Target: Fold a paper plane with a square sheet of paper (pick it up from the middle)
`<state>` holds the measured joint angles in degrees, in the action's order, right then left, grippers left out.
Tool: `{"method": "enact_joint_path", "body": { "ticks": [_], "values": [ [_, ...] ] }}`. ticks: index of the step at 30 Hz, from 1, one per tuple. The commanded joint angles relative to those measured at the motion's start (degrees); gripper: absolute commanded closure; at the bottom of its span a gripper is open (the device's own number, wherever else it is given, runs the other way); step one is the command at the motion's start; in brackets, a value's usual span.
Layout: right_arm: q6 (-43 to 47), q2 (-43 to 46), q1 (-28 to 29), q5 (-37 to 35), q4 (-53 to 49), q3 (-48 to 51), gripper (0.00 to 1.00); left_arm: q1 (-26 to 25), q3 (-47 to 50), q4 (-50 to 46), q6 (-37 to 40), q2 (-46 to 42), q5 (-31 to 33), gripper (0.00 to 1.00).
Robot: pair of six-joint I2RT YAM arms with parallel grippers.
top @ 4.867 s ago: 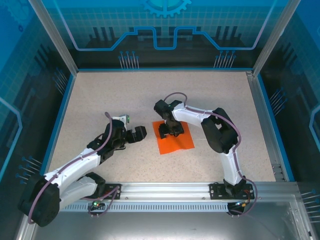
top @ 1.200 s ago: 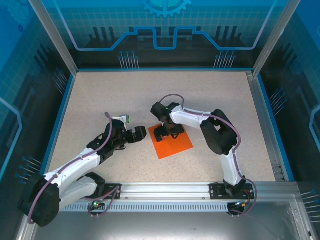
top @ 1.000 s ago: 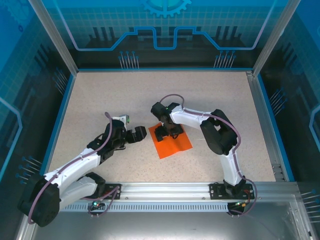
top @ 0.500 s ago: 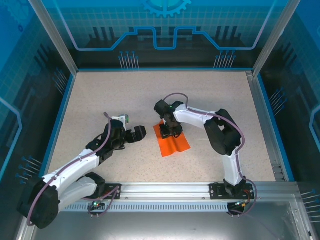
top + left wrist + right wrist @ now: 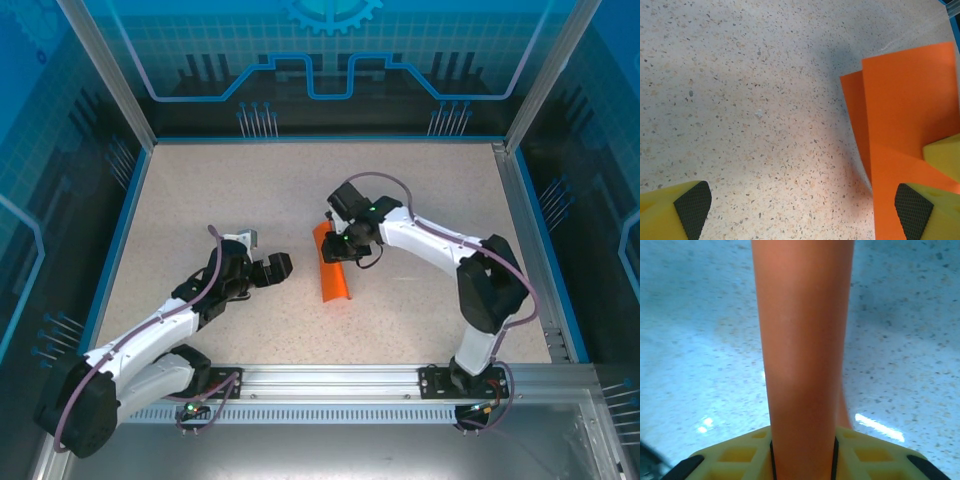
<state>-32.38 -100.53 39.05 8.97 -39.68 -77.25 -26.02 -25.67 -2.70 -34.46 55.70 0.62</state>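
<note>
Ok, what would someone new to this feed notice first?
The bright orange sheet of paper at mid-table, doubled into a narrow strip and pinched by the right gripper, which is shut on it. Just to its left, the left gripper hovers wide open over the speckled table.

No legible text, label, brand or number on paper (image 5: 335, 280) or table (image 5: 200, 200); back wall (image 5: 330, 60) carries a blue gear outline and circuit-style lines, no lettering.
</note>
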Motion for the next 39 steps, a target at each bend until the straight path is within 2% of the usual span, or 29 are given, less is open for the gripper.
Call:
{"method": "enact_joint_path", "body": {
  "ticks": [1,5,11,17,21,28,39],
  "values": [
    [-2.48,4.38,-2.22,10.43,7.28,2.56,0.68,0.53,-1.42,-0.51,0.0,-1.3,0.18,0.01],
    [-7.47,9.34,-6.13,18.33,19.28,10.34,0.64,0.53,-2.49,-0.71,-0.04,-1.01,-1.1,0.01],
    [-11.15,6.4,-11.97,21.27,27.01,21.52,0.64,0.46,-4.5,1.33,-0.74,2.1,-6.48,0.02],
    [-7.45,3.89,-15.42,19.78,26.62,26.53,0.6,0.45,-6.8,3.14,-0.93,6.73,-13.37,0.02],
    [-4.69,2.44,-16.11,15.23,22.77,26.54,0.56,0.36,-8.02,4.69,-2.06,10.18,-16.6,0.02],
    [-3.24,0.47,-16.11,13.86,22.14,25.91,0.47,0.01,-8.56,6.19,-3.3,12.26,-16.39,0.01],
    [-1.38,-0.55,-15.06,9.95,17.67,23.38,0.41,0.03,-10.27,5.43,-1.85,14.13,-16.87,0.01]
  ]
}}
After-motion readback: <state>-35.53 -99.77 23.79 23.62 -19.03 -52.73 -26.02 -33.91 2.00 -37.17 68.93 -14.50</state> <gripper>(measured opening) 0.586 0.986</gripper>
